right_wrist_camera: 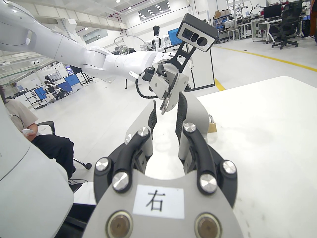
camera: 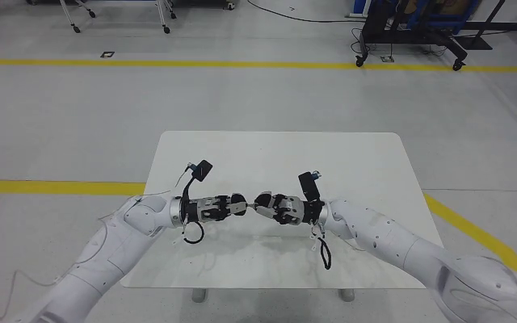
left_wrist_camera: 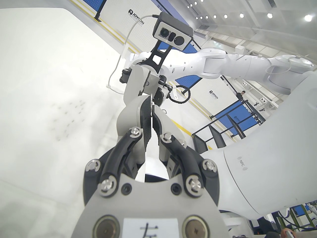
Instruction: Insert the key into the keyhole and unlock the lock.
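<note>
My left gripper (left_wrist_camera: 151, 108) is shut on a small silver key (left_wrist_camera: 150, 102), holding it by one end above the middle of the white table (camera: 339, 161). The key (right_wrist_camera: 164, 106) sticks out between the spread fingers of my right gripper (right_wrist_camera: 168, 102), which is open and faces the left one. In the top view the left gripper (camera: 245, 205) and the right gripper (camera: 262, 202) meet tip to tip. A brass padlock (right_wrist_camera: 213, 126) lies on the table just beyond my right gripper, partly hidden behind one finger.
Both arms come in from the table's near edge (camera: 266, 287). Each wrist carries a black camera on a bracket (camera: 202, 169) (camera: 308, 184) standing above the grippers. The floor beyond the table has yellow lines (camera: 242, 62).
</note>
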Tool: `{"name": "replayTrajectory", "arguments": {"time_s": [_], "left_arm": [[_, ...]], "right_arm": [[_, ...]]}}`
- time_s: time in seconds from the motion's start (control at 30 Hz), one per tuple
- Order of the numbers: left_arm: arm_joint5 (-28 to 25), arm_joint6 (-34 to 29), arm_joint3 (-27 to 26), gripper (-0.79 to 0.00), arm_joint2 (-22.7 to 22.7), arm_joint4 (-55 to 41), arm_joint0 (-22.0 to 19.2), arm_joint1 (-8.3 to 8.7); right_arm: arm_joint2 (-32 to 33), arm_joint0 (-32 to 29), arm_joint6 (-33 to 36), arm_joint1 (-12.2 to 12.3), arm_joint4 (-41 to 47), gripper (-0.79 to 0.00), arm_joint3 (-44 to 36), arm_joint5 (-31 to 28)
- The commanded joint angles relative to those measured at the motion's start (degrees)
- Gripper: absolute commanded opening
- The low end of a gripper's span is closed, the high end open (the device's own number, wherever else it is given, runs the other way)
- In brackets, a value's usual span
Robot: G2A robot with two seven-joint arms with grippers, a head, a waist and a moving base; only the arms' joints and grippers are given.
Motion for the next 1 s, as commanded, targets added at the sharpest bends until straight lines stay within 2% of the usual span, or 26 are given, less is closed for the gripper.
{"name": "replayTrajectory", "arguments": {"time_s": [0.0, 0.07, 0.1, 0.47, 0.5, 0.53, 0.77, 0.97], "left_arm": [[0.0, -0.12, 0.08, -0.785, -0.4, 0.94, 0.1, -0.12], [0.0, -0.03, 0.16, -0.785, -0.6, 0.99, 0.33, -0.29], [0.0, -0.14, 0.18, -0.785, -0.69, 0.94, 0.38, -0.36], [0.0, -0.19, -0.07, -0.785, -1.8, 2.16, 0.96, -1.0], [0.0, -0.19, -0.15, -0.477, -1.94, 2.26, 1.04, -1.04], [0.0, -0.19, -0.19, 0.0, -2.08, 2.36, 1.14, -1.08], [0.0, -0.19, -0.03, 0.0, -3.25, 1.97, 1.48, -1.1], [0.0, -0.04, 0.03, 0.0, -6.45, 3.96, 1.3, -0.48]], "right_arm": [[0.0, -0.03, 0.43, -0.01, 0.49, -0.643, -0.1, 0.0], [0.0, -0.03, 1.03, -0.04, 0.92, -0.77, -0.12, 0.0], [0.0, -0.03, 1.44, -0.07, 1.14, -0.785, -0.13, 0.0], [0.0, 0.04, 5.85, -0.25, 5.03, -0.785, -0.21, 0.0], [0.0, 0.06, 6.17, -0.22, 5.26, -0.785, -0.14, 0.0], [0.0, 0.1, 6.46, -0.18, 5.46, -0.785, -0.04, 0.0], [0.0, 0.61, 7.37, 0.86, 5.09, -0.785, 1.58, 0.0], [2.45, 1.38, 6.79, 4.18, -1.16, -0.785, 3.41, 0.16]]}}
